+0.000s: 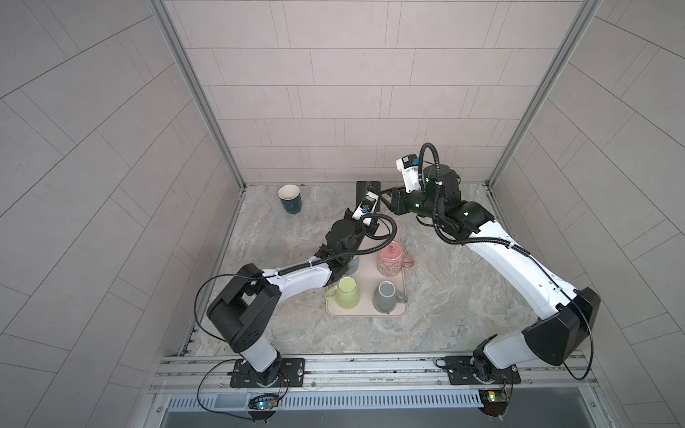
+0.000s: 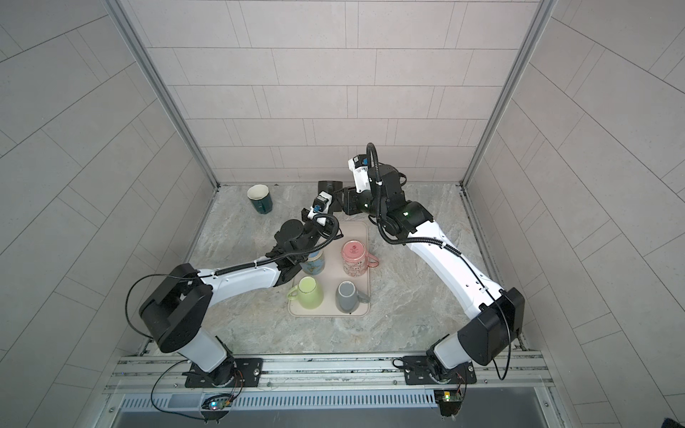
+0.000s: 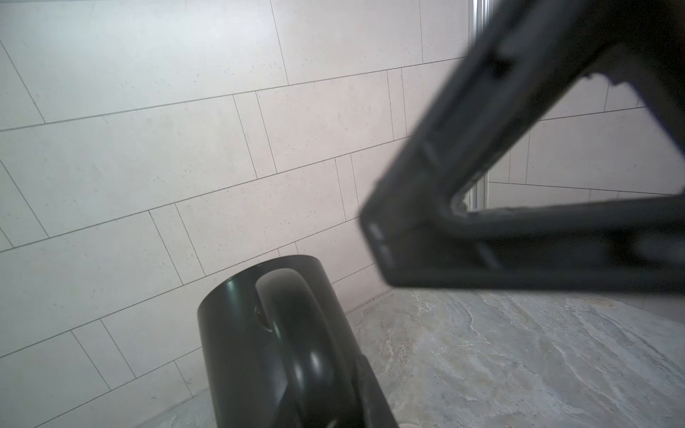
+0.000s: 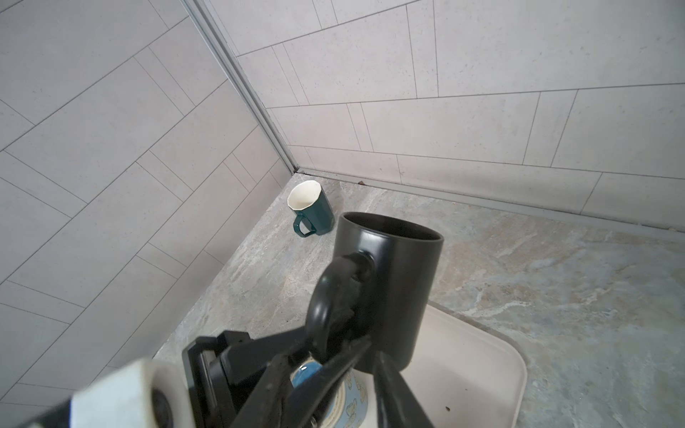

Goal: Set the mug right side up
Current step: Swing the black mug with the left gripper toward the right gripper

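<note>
A: Fingers first; what has the left gripper [image 4: 344,289] got?
B: Its fingers are clamped on the handle [image 4: 318,302] of the black mug [image 4: 400,281]; the mug stands mouth up, its handle turned toward the arms.
A: And the right gripper [image 1: 384,201]?
B: Just beside that handle, reaching in from the right; dark parts overlap there, so I cannot tell whether its fingers are apart or together.
A: Where is the mug on the table [image 1: 463,304]?
B: Far middle, near the back wall, over the far end of the beige tray [image 4: 467,370]; resting or lifted, I cannot tell.
A: Around it?
B: On the tray, a pink mug [image 1: 390,259] base up, a light green mug [image 1: 347,294] and a grey mug [image 1: 385,298]; a blue patterned mug [image 2: 314,264] sits partly under the left arm; a dark green mug [image 1: 290,200] stands upright, well apart, by the far left corner.
</note>
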`<state>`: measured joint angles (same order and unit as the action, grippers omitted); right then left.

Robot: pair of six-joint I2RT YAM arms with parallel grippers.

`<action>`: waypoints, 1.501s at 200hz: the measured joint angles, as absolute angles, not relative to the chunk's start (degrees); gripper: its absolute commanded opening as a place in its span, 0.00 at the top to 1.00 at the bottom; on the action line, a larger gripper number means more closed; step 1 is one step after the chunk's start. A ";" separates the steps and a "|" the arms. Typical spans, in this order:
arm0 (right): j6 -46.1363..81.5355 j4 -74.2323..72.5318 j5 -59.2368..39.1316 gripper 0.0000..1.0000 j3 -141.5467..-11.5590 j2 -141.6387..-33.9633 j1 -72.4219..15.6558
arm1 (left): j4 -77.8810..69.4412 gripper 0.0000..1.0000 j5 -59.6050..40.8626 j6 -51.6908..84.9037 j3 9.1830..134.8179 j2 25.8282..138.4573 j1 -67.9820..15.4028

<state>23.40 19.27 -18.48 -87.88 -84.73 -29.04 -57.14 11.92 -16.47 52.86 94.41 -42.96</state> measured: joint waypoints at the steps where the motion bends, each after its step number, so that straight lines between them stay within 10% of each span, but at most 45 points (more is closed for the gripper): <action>1: 23.42 19.25 -18.48 0.56 -87.90 -84.75 -29.06 | -57.47 1.00 12.25 -16.69 52.82 94.59 -43.07; 300: 26.24 17.91 -16.62 0.63 -91.70 -90.83 -32.62 | -64.99 1.00 12.51 -10.26 51.27 94.37 -44.69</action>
<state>26.24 17.91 -16.62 -91.70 -90.83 -32.62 -64.99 12.51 -10.26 51.27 94.37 -44.69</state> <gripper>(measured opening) 0.373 0.185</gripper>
